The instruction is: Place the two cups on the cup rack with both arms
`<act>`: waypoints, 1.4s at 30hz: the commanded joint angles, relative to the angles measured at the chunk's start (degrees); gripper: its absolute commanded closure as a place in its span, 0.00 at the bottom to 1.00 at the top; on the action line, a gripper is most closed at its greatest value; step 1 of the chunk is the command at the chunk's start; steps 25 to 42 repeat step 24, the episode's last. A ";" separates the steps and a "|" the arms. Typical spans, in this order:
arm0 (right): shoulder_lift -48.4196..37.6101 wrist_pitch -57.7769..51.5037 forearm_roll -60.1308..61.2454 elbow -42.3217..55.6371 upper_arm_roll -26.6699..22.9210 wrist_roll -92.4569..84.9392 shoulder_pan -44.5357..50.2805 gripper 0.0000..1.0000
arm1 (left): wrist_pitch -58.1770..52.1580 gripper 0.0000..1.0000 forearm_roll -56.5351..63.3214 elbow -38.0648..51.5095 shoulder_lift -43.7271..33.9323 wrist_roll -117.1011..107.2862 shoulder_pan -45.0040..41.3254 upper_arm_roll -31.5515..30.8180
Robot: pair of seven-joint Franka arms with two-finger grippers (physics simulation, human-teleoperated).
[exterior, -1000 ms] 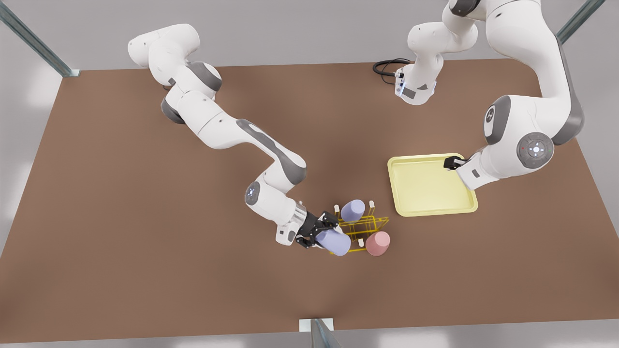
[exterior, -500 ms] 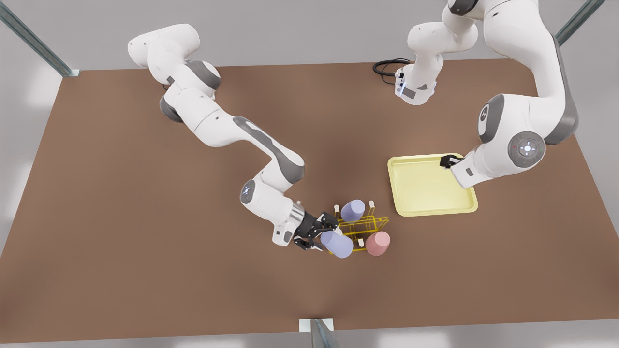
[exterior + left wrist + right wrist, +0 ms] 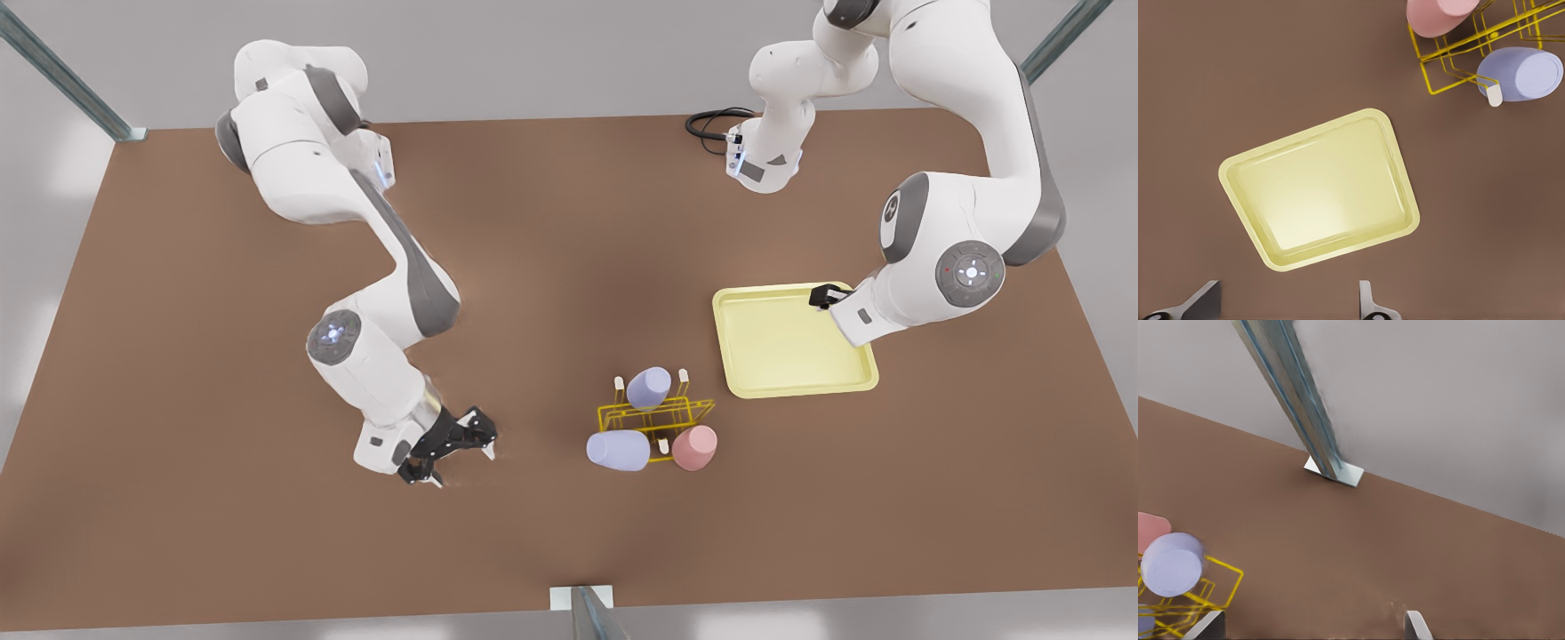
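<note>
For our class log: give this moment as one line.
left gripper open above tray | right gripper open, away from cup rack | racked: pink cup, lavender cups

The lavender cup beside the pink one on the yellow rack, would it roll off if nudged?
Probably loose: the lavender cup lies tilted on the cup rack, so a nudge may slide it off. Its smooth tapered wall would likely roll in an arc. The right gripper nearby and left gripper over the tray are open.

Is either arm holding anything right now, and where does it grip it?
Nothing is held. The right tool is open, apart from the rack; the left tool is open above the tray.
</note>
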 commanded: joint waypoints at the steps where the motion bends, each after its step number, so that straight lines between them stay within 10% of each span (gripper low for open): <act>1: -2.08 -32.07 -10.38 -0.04 -6.94 2.92 -0.74 0.00 | -0.07 0.00 0.00 0.08 -0.06 -0.16 -0.08 -0.02; 6: -14.82 -47.11 -6.78 -0.13 -11.34 -1.66 -5.92 0.00 | -1.39 0.00 0.00 0.08 -0.06 -0.34 -0.09 -0.02; 15: -34.86 -39.47 -3.97 -23.94 -5.90 -1.92 -11.73 0.00 | -1.65 0.00 -0.18 0.08 -0.06 -0.34 -0.52 -0.46; 42: -35.74 -39.20 -3.09 -25.35 -5.90 -2.10 -12.16 0.00 | -1.65 0.00 -0.18 0.17 -0.06 -0.43 -0.61 -1.25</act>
